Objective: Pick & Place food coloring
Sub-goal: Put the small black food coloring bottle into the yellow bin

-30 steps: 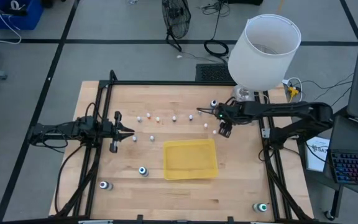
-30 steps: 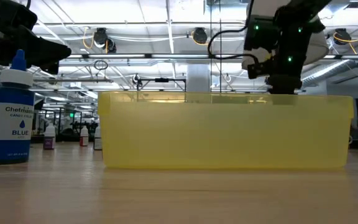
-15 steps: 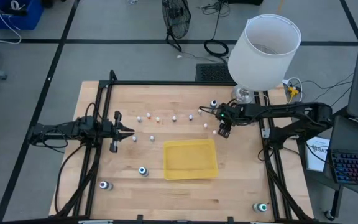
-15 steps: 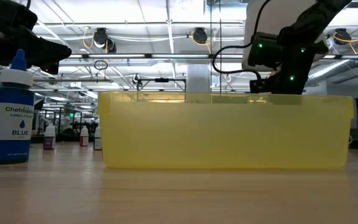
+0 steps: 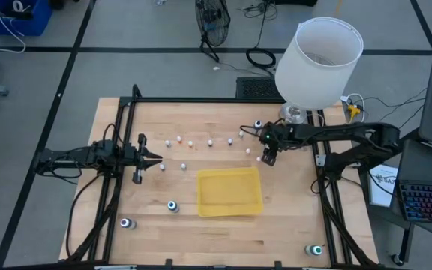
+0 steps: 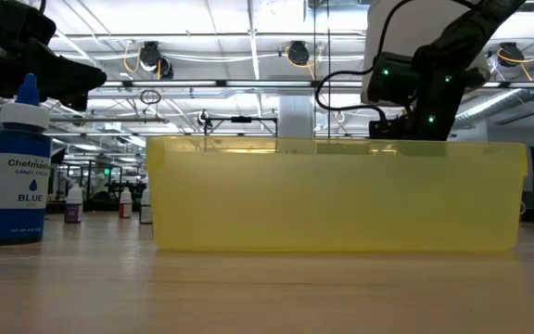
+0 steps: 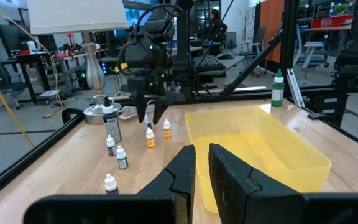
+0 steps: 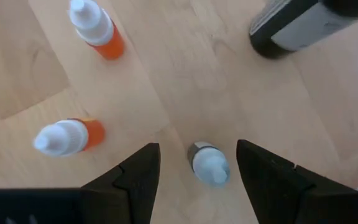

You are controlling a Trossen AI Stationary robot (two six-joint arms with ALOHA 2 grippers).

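Yellow tray (image 5: 229, 192) holds no bottle yet and all the food coloring stands outside it; right gripper (image 8: 196, 169), jaws spread, is over a small dropper bottle (image 8: 209, 164) just beyond the tray's far right corner, nothing gripped; left gripper (image 7: 202, 163) slightly open, waiting left of tray.

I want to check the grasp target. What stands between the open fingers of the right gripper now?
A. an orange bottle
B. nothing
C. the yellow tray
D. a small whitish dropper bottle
D: in the right wrist view the small whitish dropper bottle stands between the open fingers of the right gripper; both orange bottles stand aside.
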